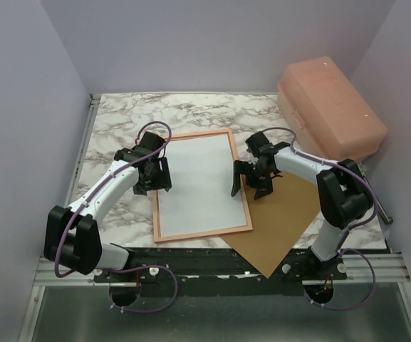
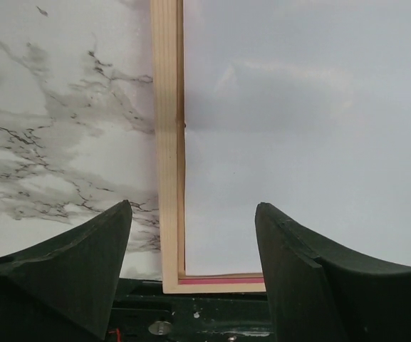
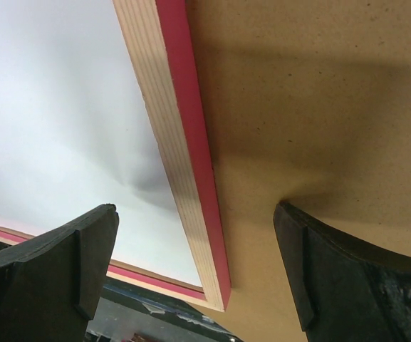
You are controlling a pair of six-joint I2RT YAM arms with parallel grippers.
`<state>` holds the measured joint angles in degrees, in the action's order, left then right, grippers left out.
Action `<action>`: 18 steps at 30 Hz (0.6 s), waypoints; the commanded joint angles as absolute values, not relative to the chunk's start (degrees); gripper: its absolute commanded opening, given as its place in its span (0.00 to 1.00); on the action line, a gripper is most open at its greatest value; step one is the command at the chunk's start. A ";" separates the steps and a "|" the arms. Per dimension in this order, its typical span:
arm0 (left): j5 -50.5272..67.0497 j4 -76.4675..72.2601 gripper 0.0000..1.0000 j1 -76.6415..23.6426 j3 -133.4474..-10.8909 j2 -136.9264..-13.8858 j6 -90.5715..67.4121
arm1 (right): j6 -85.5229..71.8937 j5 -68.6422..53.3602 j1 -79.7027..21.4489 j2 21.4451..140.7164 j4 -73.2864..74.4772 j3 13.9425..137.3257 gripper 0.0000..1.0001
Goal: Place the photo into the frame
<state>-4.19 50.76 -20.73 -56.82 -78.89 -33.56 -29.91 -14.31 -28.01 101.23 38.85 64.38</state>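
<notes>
Dark fingers (image 2: 77,278) of the left gripper (image 2: 192,206) fill the bottom of the left wrist view. They stand apart with nothing clamped between them. Below the gap runs the left rail of the frame (image 2: 167,142), pale wood side up, with a strip of pink showing at its near end. The photo (image 2: 305,157) lies inside that rail, plain white back facing up.

Right gripper (image 3: 196,208): jaws spread wide and holding nothing. It straddles the frame's right rail, whose outer side is pink. One finger is over the white sheet and the other is over the brown backing board (image 3: 319,107).

Top view: the two grippers flank the frame at mid-length, left and right. The frame lies flat on the marble-patterned desk (image 1: 120,121), back up, with the photo within its border. Its near right corner overlaps the backing board, which juts past the desk's near edge. A translucent pink storage box (image 1: 330,107) sits at the far right corner.
</notes>
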 commanded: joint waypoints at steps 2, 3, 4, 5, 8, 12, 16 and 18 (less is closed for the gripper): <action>-6.59 49.21 0.77 -20.75 -60.02 -74.88 -35.53 | -27.25 -16.93 -27.65 105.37 37.63 66.97 0.99; -5.00 47.58 0.77 -20.74 -59.59 -74.14 -35.47 | -27.19 -17.89 -27.67 105.97 37.33 67.27 0.99; -3.83 45.81 0.79 -20.69 -58.87 -73.19 -35.65 | -27.31 -19.29 -27.67 106.37 36.55 67.40 0.99; -2.85 44.48 0.80 -20.74 -58.47 -72.39 -36.04 | -27.54 -20.54 -27.69 106.64 35.99 67.54 0.99; -0.61 40.12 0.83 -20.66 -57.08 -69.71 -37.08 | -28.83 -24.62 -27.71 107.11 34.10 68.05 0.98; 1.52 37.53 0.83 -20.69 -57.20 -67.59 -36.85 | -30.13 -28.78 -27.77 107.90 32.41 69.05 0.98; 1.07 37.94 0.83 -20.70 -57.48 -65.75 -35.83 | -31.48 -31.98 -28.12 109.44 30.68 69.89 0.97; 0.82 38.47 0.83 -20.67 -57.40 -64.60 -35.43 | -32.34 -33.01 -28.49 110.22 29.90 70.45 0.97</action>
<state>-0.45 39.64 -20.73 -57.60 -67.44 -36.25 -30.59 -28.05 -27.59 107.07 34.96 69.08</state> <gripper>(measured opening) 0.825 0.972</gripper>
